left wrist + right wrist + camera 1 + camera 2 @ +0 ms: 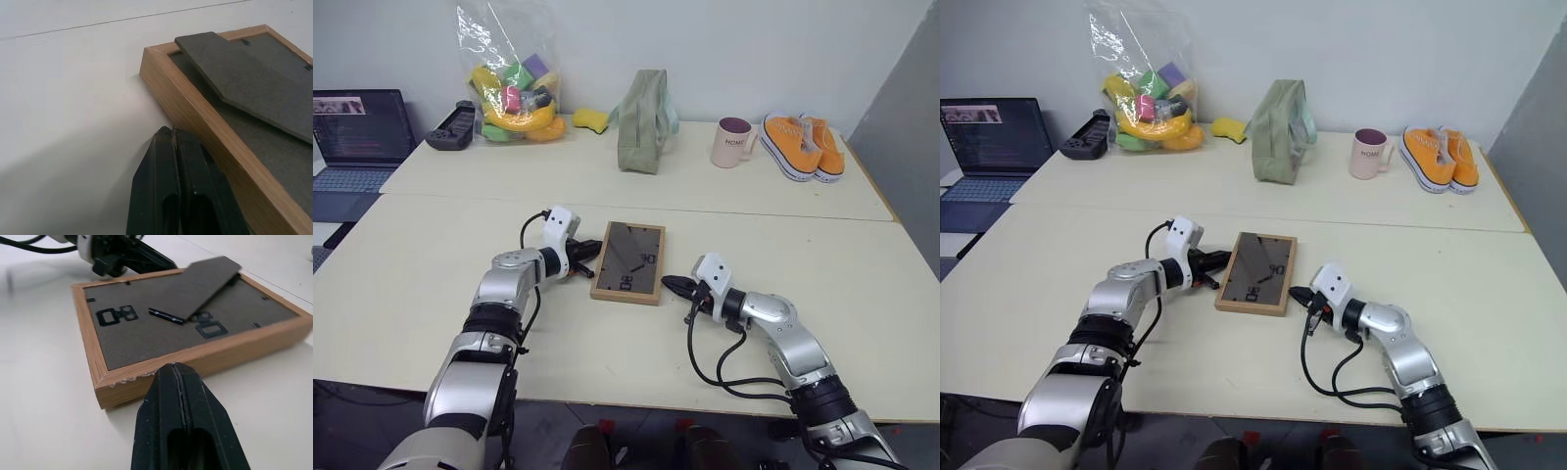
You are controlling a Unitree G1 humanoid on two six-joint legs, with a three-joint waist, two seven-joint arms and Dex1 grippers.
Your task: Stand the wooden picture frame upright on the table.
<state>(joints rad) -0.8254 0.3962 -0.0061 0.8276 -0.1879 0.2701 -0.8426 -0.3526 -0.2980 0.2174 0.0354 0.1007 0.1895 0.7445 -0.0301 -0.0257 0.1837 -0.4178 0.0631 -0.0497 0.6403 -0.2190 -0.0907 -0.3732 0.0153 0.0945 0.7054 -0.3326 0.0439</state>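
The wooden picture frame [628, 261] lies face down at the picture's centre on my bench [822, 284], stand folded out but nothing raised, my left tool [586, 260] and right tool [674, 286] both closed empty beside its edges.

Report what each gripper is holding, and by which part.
Nothing is held. Both the left gripper and right gripper are shut and empty, flanking the wooden picture frame lying face down.

Head stereo pair looks forward and down over the table [607, 186]; both wrist cameras sit low and close, sharing the wooden picture frame [146, 367].
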